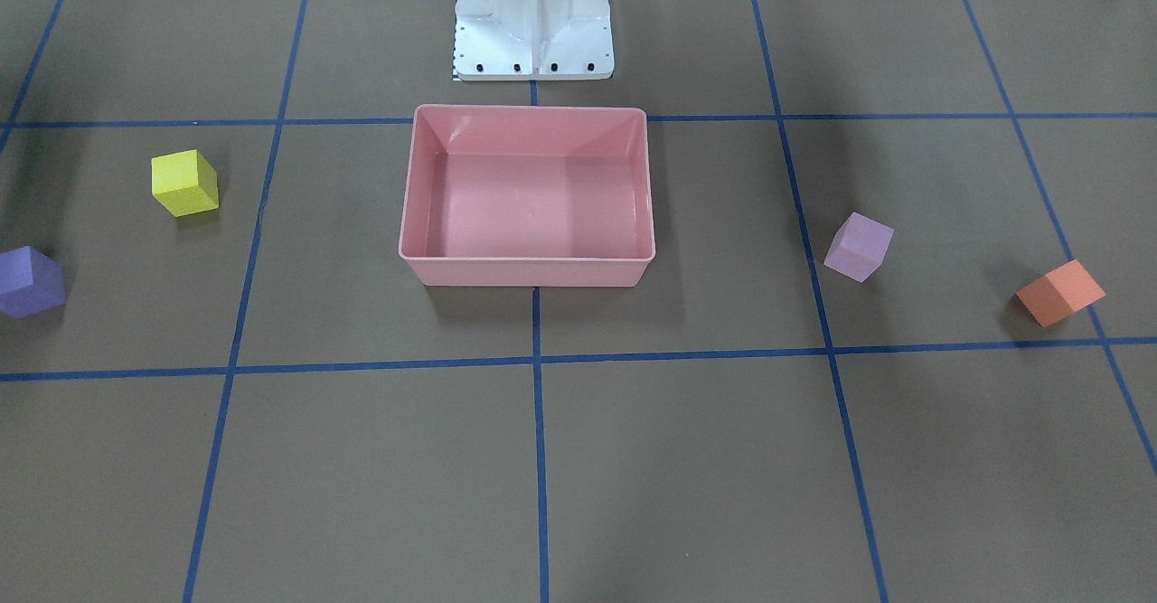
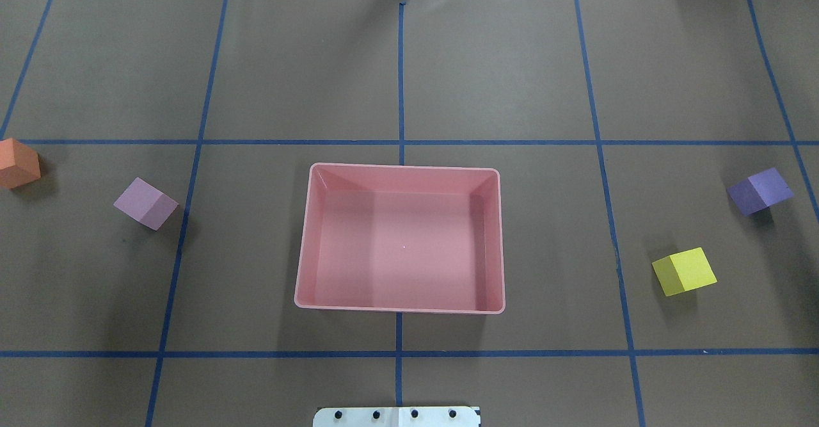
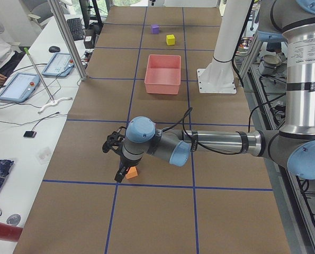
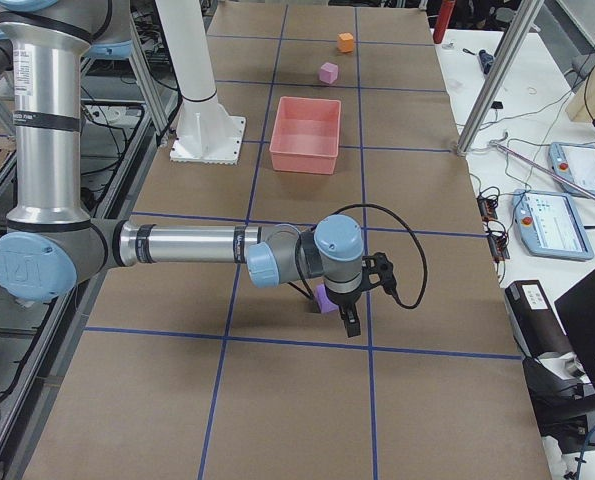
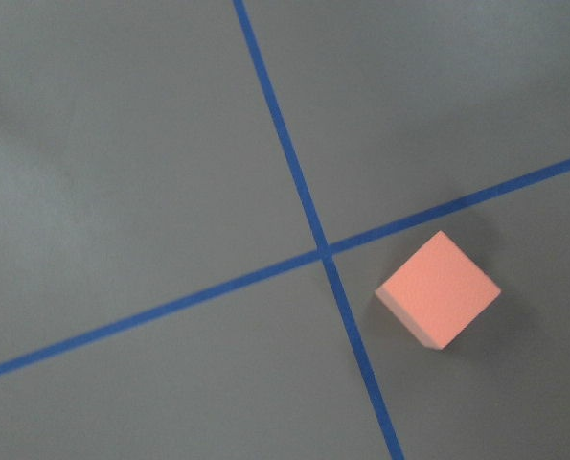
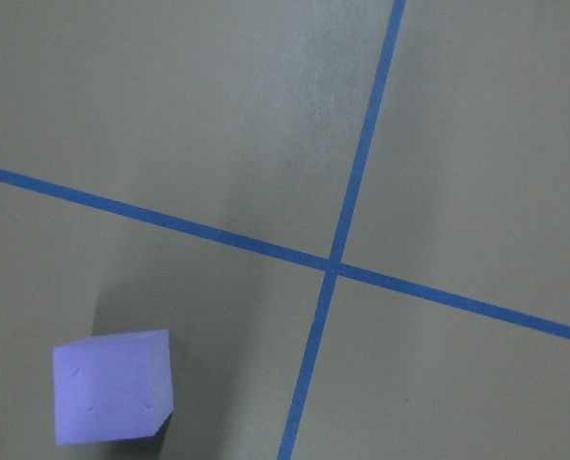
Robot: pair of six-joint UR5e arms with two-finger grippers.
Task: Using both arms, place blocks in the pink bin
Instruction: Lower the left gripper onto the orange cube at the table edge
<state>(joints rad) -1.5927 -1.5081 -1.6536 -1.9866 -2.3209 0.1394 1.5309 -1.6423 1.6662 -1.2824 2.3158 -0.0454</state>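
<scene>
The pink bin sits in the middle of the table with nothing inside. The yellow block and the violet block lie on the table to the bin's right in the overhead view. The lilac block and the orange block lie to its left. My left gripper hovers high above the orange block. My right gripper hangs well above the violet block. Both grippers show only in the side views, so I cannot tell whether they are open or shut.
The white base stand rises just behind the bin on the robot's side. Blue tape lines grid the brown table. Beside the table run aluminium posts and a side bench with tablets; a person's hand rests there.
</scene>
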